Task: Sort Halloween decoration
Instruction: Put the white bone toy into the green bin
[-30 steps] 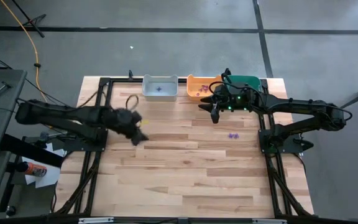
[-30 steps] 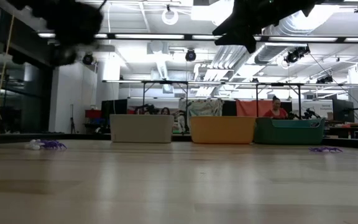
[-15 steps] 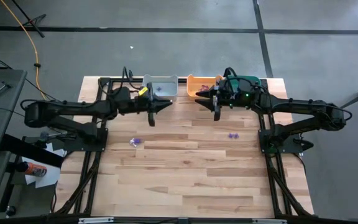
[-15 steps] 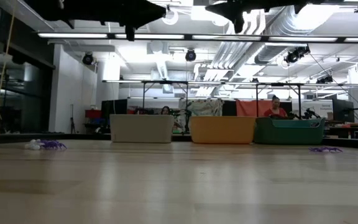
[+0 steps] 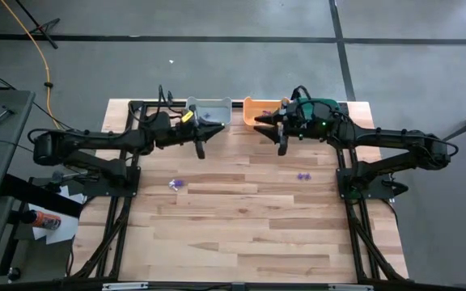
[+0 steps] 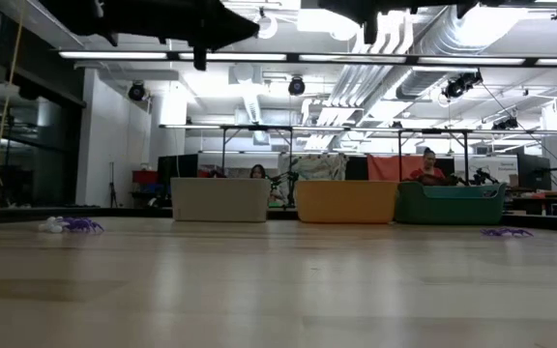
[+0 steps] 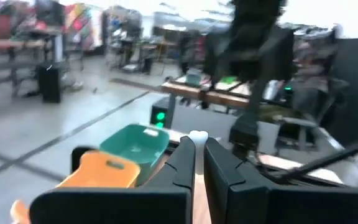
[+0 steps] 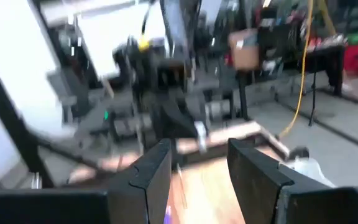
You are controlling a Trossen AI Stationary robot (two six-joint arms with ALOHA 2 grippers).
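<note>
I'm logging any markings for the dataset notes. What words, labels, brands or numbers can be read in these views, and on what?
None can be read.
Grey bin, orange bin, teal bin: no print shows on their walls.
Orange-capped item on papers beside the table: any label is too small to read.
Room signs and banners behind the table: too blurred to read.

Three plastic bins, grey (image 6: 219, 199), orange (image 6: 346, 201) and teal (image 6: 451, 204), stand in a row along the far edge of the wooden counter (image 5: 241, 234), with a yellow cable (image 5: 32, 36) crossing the grey floor (image 5: 411, 73) beyond.
</note>
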